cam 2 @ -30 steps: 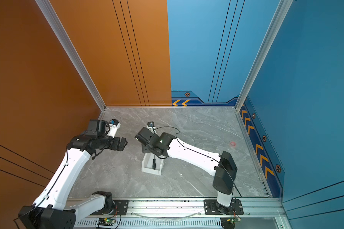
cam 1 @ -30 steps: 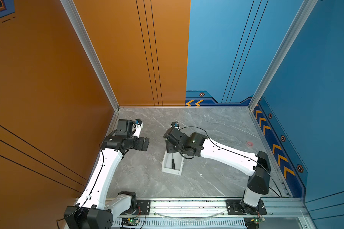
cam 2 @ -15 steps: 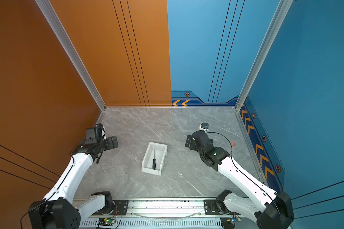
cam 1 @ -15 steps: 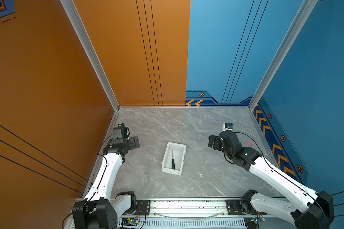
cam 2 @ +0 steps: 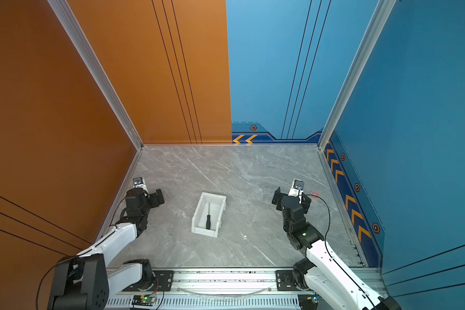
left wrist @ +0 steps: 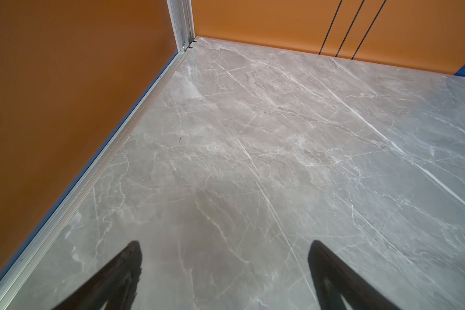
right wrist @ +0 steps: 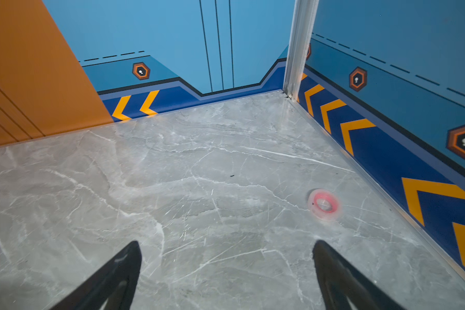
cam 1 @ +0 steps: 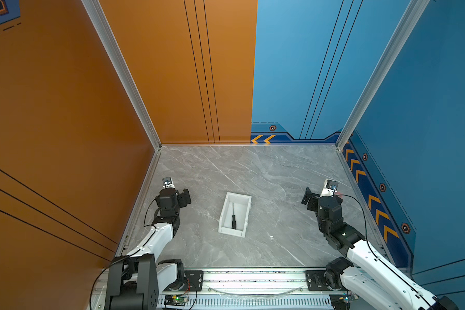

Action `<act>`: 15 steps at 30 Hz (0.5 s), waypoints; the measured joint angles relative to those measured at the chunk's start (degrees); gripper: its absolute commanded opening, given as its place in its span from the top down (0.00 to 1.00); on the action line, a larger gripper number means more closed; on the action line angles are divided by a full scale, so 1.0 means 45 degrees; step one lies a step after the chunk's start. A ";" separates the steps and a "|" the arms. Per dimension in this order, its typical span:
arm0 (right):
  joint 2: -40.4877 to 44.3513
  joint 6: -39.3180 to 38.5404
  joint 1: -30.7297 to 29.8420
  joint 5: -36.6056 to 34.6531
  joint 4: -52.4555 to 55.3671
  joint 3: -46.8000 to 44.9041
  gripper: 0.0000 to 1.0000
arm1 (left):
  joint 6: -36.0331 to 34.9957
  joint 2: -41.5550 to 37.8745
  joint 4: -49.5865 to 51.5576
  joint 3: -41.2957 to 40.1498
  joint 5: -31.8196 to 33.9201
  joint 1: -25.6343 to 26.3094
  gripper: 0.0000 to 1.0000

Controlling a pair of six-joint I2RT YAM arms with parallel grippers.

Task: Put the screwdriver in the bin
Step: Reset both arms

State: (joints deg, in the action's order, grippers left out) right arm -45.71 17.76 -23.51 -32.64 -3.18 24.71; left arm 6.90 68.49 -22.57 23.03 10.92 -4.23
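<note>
While the screwdriver point(cam 1: 233, 218) lies flat inside the bin point(cam 1: 231, 232), the right claw point(right wrist: 226, 247) hovers well apart from the bin, jaws spread wide and empty. The left claw point(left wrist: 223, 247), also spread and empty, is on the bin's opposite side.

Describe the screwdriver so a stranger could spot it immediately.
On the grey marble table, near its middle, sits a white rectangular bin. The screwdriver lies inside it, the only thing there: slim, black handle toward the robot, thin metal shaft pointing away.
</note>
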 measured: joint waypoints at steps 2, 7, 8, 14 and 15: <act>-0.0583 -0.0359 0.0291 0.0000 -0.0787 -0.0238 0.00 | 0.0010 0.0758 -0.1035 -0.0005 0.0010 0.0049 0.02; -0.2142 -0.1472 0.1069 0.0228 -0.3172 -0.1064 0.00 | 0.0063 0.1817 -0.3269 -0.0330 0.0024 0.0063 0.02; -0.2453 -0.1700 0.1472 0.0427 -0.3997 -0.1326 0.00 | 0.0068 0.2016 -0.3745 -0.0476 0.0024 0.0063 0.02; -0.4828 -0.2074 0.4124 0.2001 -0.7266 -0.2186 0.00 | 0.0039 0.3041 -0.5207 -0.0806 -0.0010 0.0126 0.02; -0.5207 -0.2098 0.4376 0.2327 -0.7830 -0.2341 0.00 | 0.0000 0.3050 -0.5348 -0.0806 -0.0024 0.0219 0.02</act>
State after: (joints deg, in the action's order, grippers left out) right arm -69.14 8.32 -3.81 -22.17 -38.41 14.17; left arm 6.90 82.21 -46.63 19.40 10.81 -3.25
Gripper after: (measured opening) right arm 0.999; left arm 0.978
